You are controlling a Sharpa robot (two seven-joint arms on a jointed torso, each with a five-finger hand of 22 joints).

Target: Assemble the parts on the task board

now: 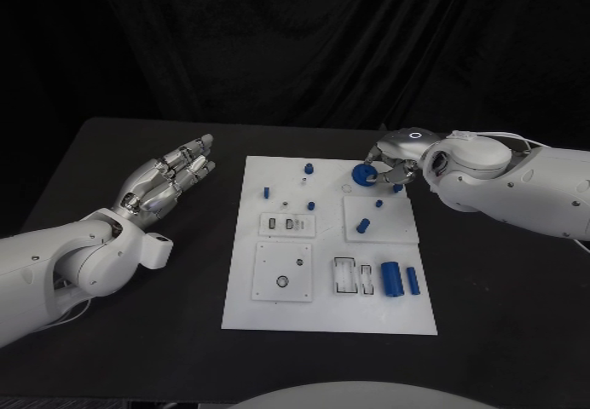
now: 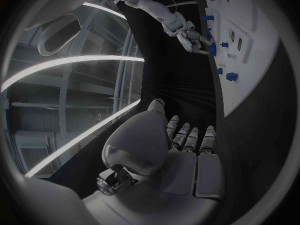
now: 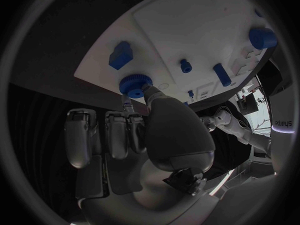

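We see the right hand (image 1: 391,162) at the far right corner of the white task board (image 1: 246,294), pinching a round blue knurled part (image 1: 363,175) between thumb and fingers; the right wrist view shows the same blue knurled part (image 3: 132,84) gripped at its rim, held over the board's surface close to a small blue block (image 3: 120,54) near the board's edge. The left hand (image 1: 166,181) is open, held in the air above the black counter (image 1: 123,341) to the left of the board and holding nothing. Elsewhere on the board lie other blue parts: two blue cylinders (image 1: 398,279) side by side at the near right, a short blue peg (image 1: 363,226) on the square plate in the middle right, and small blue studs (image 1: 309,168) toward the far edge. We judge the step in hand to be moving the knurled part from the far right of the board toward the middle. To do it well, we would keep the part level, line its axis up over the seat before lowering, and press straight down, perhaps with a slight turn, rather than pushing sideways, since a tilted entry could jam it or shift the board. We cannot tell from these views whether the part already touches the board or hangs just above it, so the descent should be slow and the grip kept until it sits flush.
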